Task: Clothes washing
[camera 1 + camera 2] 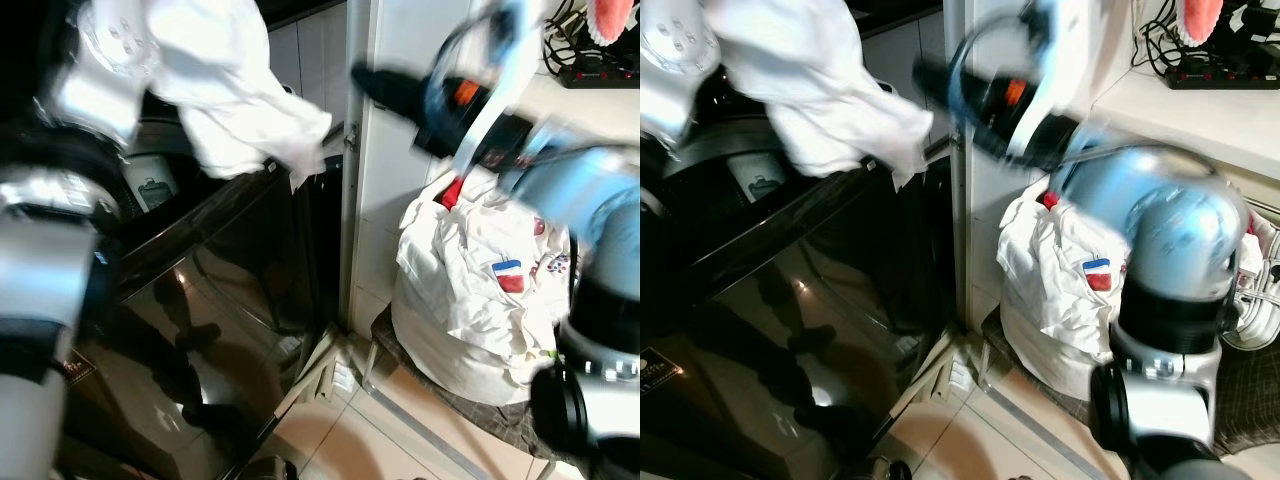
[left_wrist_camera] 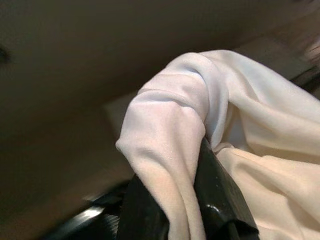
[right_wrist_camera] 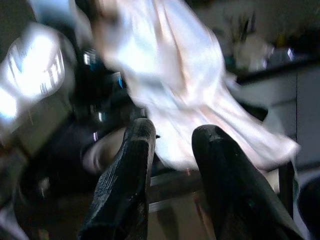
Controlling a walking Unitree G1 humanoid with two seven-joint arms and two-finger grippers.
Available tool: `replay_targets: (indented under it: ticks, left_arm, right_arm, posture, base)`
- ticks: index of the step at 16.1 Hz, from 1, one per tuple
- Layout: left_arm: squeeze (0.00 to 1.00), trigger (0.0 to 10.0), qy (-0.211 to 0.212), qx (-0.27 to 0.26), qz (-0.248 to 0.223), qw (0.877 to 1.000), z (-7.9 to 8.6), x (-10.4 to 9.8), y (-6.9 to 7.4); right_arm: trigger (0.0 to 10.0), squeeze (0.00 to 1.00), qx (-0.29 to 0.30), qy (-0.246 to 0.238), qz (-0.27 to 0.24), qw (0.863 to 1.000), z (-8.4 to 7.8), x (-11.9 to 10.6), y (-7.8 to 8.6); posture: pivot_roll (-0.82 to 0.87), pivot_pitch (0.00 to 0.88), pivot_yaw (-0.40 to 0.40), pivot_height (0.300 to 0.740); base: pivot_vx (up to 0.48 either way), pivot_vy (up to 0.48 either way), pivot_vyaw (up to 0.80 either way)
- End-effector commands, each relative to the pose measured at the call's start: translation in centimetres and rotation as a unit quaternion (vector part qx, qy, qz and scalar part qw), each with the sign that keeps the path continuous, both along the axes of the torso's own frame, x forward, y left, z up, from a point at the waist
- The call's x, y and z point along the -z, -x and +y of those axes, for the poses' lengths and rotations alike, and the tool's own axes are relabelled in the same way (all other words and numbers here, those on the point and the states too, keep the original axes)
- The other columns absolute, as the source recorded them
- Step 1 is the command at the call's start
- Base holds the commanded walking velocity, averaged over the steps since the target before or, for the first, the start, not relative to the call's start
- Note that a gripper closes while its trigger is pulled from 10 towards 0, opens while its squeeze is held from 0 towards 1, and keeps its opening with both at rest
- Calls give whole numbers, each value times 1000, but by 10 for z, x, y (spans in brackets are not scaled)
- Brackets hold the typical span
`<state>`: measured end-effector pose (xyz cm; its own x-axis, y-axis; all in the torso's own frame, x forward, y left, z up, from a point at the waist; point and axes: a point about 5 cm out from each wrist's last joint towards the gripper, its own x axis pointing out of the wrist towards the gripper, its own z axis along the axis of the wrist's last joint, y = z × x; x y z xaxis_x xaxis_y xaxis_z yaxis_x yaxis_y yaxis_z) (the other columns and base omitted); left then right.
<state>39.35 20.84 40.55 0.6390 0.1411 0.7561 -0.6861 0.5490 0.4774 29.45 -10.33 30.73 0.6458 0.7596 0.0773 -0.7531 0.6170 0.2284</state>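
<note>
While left gripper (image 2: 170,210) clamps white garment (image 1: 240,90) — washing machine (image 1: 200,290) below.

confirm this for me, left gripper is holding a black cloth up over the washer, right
Not quite: the cloth is white, not black. The left wrist view shows the left gripper shut on it, and the left eye view shows it held above the dark washer.

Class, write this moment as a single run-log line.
left gripper: shut on white garment, held above black washing machine | right gripper: open, raised toward garment | laundry pile: beside machine
</note>
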Motion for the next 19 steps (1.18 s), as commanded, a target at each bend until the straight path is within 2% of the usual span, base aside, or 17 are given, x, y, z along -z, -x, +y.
replay_targets:
  ticks: [1, 2, 3, 4, 5, 6, 7, 8, 9, 10, 11, 14, 16, 19]
  left_arm:
    - [0, 0, 7, -19, 15, 1000, 5, 2, -4]
    - [0, 0, 32, -21, 62, 997, 9, 18, -10]
    - [0, 2392, 62, -39, 146, 987, 18, 49, -18]
    - [0, 7647, 89, -61, 203, 973, 26, 76, -21]
    - [0, 10000, 128, -77, 254, 956, 35, 104, -21]
    - [0, 10000, 204, -73, 292, 932, 41, 131, -20]
    - [0, 10000, 224, -70, 313, 920, 43, 142, -19]
    - [0, 10000, 286, -59, 376, 879, 44, 168, -17]
    - [0, 10000, 318, -36, 396, 860, 43, 177, -16]
    - [1000, 10000, 357, -13, 391, 848, 42, 179, -16]
    - [1000, 10000, 372, 1, 399, 838, 41, 183, -16]
    - [1000, 10000, 396, 24, 420, 816, 36, 189, -16]
    - [1000, 10000, 403, 24, 416, 815, 36, 189, -16]
    - [1000, 10000, 402, 17, 404, 822, 40, 185, -16]
  right_arm:
    - [10000, 0, -5, 53, -8, 999, 8, 9, 5]
    - [10000, 0, -2, 79, -3, 997, 11, 18, 5]
    - [10000, 0, 3, 101, 7, 995, 15, 30, 6]
    - [10000, 0, 3, 101, 15, 995, 19, 37, 7]
    - [10000, 0, 0, 104, 23, 994, 22, 43, 10]
    - [10000, 0, -3, 110, 27, 994, 24, 48, 13]
    - [10000, 0, -5, 112, 29, 993, 26, 50, 14]
    - [10000, 0, -11, 117, 31, 993, 29, 54, 17]
    - [10000, 0, -17, 122, 32, 992, 32, 57, 19]
    - [10000, 0, -19, 124, 32, 992, 33, 57, 20]
    - [10000, 0, -21, 126, 32, 991, 33, 58, 21]
    - [10000, 0, -46, 127, 38, 990, 34, 59, 22]
    - [10000, 0, -67, 135, 31, 988, 35, 58, 25]
    - [10000, 0, -69, 140, 27, 987, 35, 58, 25]
  posture:
    - [-79, 0, 92, 740]
    - [-83, 0, 94, 740]
    - [-85, 0, 92, 740]
    - [-85, 0, 91, 740]
    - [-86, 0, 89, 740]
    - [-85, 0, 87, 740]
    - [-86, 0, 86, 740]
    - [-86, 0, 86, 740]
    - [-87, 0, 86, 740]
    - [-87, 0, 86, 740]
    - [-83, 0, 81, 740]
    - [-77, 0, 76, 740]
    - [-71, 0, 72, 740]
    - [-63, 0, 66, 740]
  base:
    - [0, 0, 0]
    - [0, 0, 0]
    - [0, 0, 0]
    - [0, 0, 0]
    - [0, 0, 0]
    - [0, 0, 0]
    - [0, 0, 0]
    - [0, 0, 0]
    - [0, 0, 0]
    - [0, 0, 0]
    - [0, 0, 0]
    - [0, 0, 0]
    - [0, 0, 0]
    - [0, 0, 0]
